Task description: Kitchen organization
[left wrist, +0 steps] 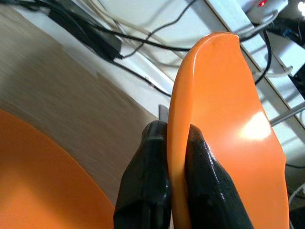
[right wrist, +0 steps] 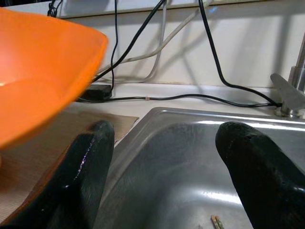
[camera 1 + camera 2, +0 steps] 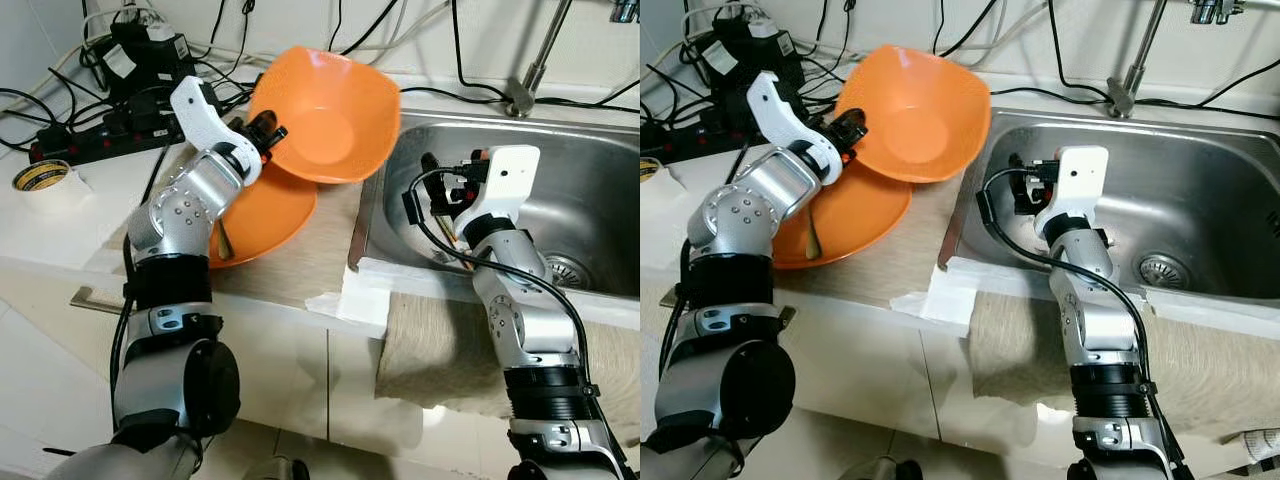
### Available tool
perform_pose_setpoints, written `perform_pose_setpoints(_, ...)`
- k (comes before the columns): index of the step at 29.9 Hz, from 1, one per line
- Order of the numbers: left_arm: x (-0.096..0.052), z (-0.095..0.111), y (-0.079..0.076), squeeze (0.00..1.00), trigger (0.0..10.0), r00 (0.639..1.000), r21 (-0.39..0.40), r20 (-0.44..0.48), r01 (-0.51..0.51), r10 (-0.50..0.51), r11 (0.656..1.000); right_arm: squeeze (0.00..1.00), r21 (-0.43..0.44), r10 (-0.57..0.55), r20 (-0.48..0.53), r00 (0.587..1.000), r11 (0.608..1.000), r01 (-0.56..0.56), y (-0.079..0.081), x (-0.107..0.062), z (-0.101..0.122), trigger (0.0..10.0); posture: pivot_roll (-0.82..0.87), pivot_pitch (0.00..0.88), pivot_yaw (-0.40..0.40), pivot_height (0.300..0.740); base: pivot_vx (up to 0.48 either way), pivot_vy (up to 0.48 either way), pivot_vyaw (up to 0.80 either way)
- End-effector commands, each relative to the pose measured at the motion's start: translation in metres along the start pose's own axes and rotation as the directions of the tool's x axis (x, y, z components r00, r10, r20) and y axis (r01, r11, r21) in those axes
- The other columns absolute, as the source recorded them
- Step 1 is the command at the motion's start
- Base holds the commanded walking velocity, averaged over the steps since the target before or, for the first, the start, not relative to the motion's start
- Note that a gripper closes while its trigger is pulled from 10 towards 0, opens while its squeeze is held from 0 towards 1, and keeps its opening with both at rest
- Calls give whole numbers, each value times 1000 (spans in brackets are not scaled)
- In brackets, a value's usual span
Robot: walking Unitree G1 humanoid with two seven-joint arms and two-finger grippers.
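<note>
Now left claw (image 1: 172, 143) pinches orange bowl (image 3: 330, 115) rim.

Two orange bowls (image 3: 325, 115) — one sink (image 3: 590, 190), one tape roll (image 3: 40, 176) — two arms.

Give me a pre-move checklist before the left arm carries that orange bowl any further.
1. Left end effector shut on the raised orange bowl, rim between both fingers: ok.
2. Bowl lifted off the second orange bowl on the counter: ok, tilted steeply.
3. Spoon-like utensil stays in the lower bowl: ok.
4. Right end effector open, empty, over the sink: ok.
5. Path toward the sink: not ok, the right arm stands close by.
6. Power strip and cables behind the bowls: cannot tell clearance.
</note>
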State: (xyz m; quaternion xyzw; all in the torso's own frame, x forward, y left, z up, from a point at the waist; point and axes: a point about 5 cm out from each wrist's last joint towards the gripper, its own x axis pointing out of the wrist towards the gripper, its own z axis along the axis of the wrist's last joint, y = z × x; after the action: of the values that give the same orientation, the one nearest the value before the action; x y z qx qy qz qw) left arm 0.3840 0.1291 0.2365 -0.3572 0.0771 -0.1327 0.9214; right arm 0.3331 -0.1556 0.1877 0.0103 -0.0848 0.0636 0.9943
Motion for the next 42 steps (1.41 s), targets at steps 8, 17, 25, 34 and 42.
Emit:
perform_pose_setpoints(8, 0, -12, -22, 0, 0, 985, 161, -138, 127, -105, 979, 0, -11, 43, 11, 999, 999, -43, 6, 5, 3, 10000, -25, 0, 65, 740, 0, 0, 0)
perform_pose_setpoints(17, 7, 2, -29, 0, 0, 976, 268, -155, 193, -156, 944, 0, 42, 199, -41, 979, 980, -197, 15, 6, 5, 10000, -31, 0, 75, 740, 0, 0, 0)
perform_pose_setpoints(25, 8, 5, -31, 0, 0, 974, 263, -146, 204, -171, 943, 0, 206, 253, -33, 967, 949, -241, 20, 7, 11, 10000, -31, 0, 76, 740, 0, 0, 0)
perform_pose_setpoints(34, 11, 7, -21, 0, 0, 980, 276, -140, 177, -143, 945, 1000, 190, 245, -85, 966, 956, -226, 1, -5, 8, 10000, -28, 0, 71, 740, 0, 0, 0)
perform_pose_setpoints(42, 12, 7, -26, 0, 0, 977, 267, -145, 192, -157, 944, 996, 216, 228, -104, 968, 955, -202, 6, -6, 4, 10000, -31, 0, 72, 740, 0, 0, 0)
